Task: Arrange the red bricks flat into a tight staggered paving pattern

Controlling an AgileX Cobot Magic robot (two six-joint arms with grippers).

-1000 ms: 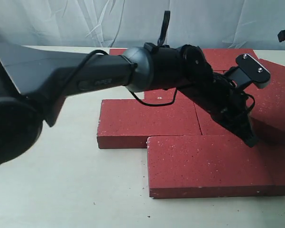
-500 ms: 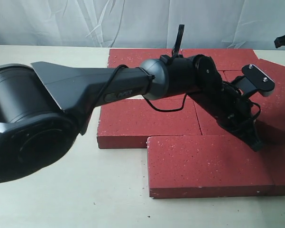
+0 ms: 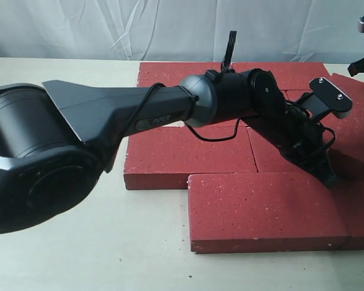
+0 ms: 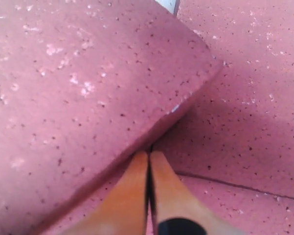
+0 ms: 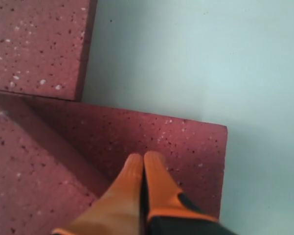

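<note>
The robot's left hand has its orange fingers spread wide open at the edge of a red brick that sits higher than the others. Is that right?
Not quite. The left wrist view shows the left gripper with its orange fingers pressed shut together, not spread open. Their tips do sit at the edge of a red brick raised above the neighbouring bricks.

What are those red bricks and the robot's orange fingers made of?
The red bricks look like concrete or fired clay: matte, rough, grainy, with white specks. The fingers of the left gripper look like smooth orange plastic or rubber; unclear which.
</note>
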